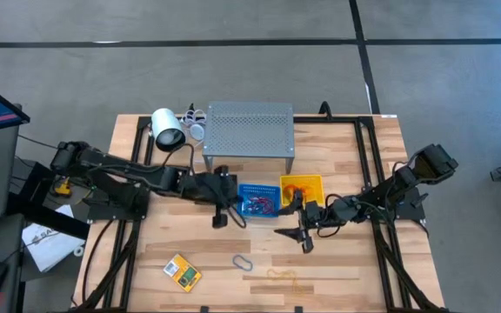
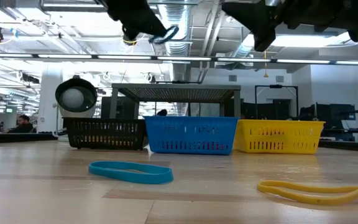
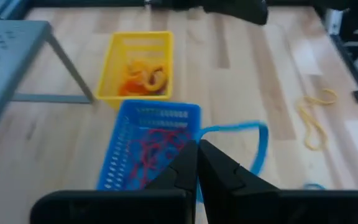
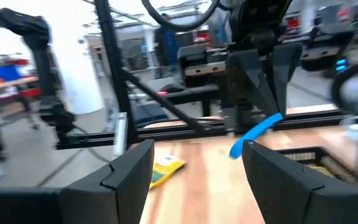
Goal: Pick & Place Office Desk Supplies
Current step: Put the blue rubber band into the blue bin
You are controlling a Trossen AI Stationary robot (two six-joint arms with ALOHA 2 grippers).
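Blue band (image 3: 253,134) in left tool (image 3: 197,163)

Wooden table (image 1: 337,261), three baskets, shelf (image 1: 249,130), loose bands

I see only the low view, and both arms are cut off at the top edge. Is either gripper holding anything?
Observer: Yes. The left gripper is shut on a blue band, close to the blue basket.
Operator: What is inside that basket?
Observer: The left wrist view shows a tangle of red bands.
Operator: And the right gripper?
Observer: The right gripper is open with nothing between its fingers. In the high view it is over bare table on the near side of the yellow basket.
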